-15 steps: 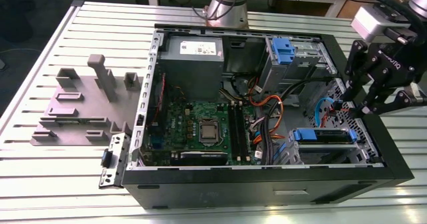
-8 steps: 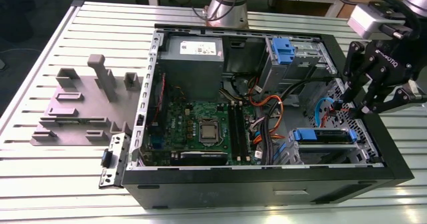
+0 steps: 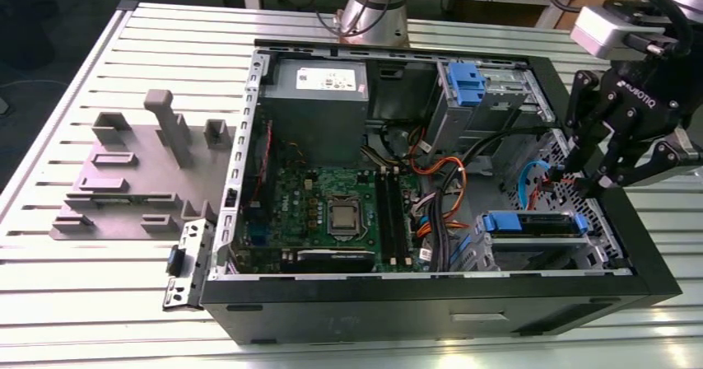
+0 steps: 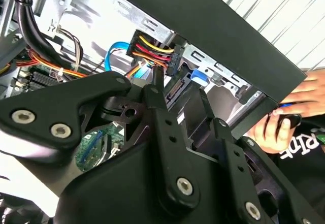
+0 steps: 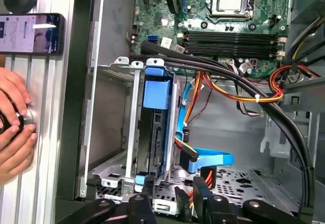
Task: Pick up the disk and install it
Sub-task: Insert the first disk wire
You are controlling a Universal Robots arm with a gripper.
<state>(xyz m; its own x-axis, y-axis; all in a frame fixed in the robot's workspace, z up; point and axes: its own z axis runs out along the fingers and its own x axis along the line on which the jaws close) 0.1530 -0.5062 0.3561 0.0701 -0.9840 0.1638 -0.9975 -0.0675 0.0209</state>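
An open computer case (image 3: 439,291) lies on its side on a slatted metal table (image 3: 66,303), with a grey moulded fixture (image 3: 137,175) right beside it toward the exterior view's left. Inside the case sit the motherboard (image 3: 329,212), a grey power supply (image 3: 318,89) with a white sticker, and an upper bay with a bare blue clip (image 3: 466,85). A thick black cable bundle (image 5: 238,82) crosses the interior, and red, yellow and orange wires (image 5: 238,94) and a blue data cable (image 5: 210,159) run just beside the drive cage (image 5: 129,127). In the second wrist view a black power connector (image 4: 155,51) with coloured wires hangs just ahead of the fingertips. A person's hand (image 5: 12,127) rests on the table outside the case wall, near a phone (image 5: 31,33). The disk (image 5: 156,117), with its blue rail, already sits in the drive cage in the case's lower bay; in the exterior view it shows as a blue-fronted unit (image 3: 533,225). The gripper (image 3: 588,179) hangs over the case's edge at the exterior view's right, just above and beside that bay, near the disk but not touching it. Its fingers (image 4: 160,107) stand slightly apart and hold nothing.
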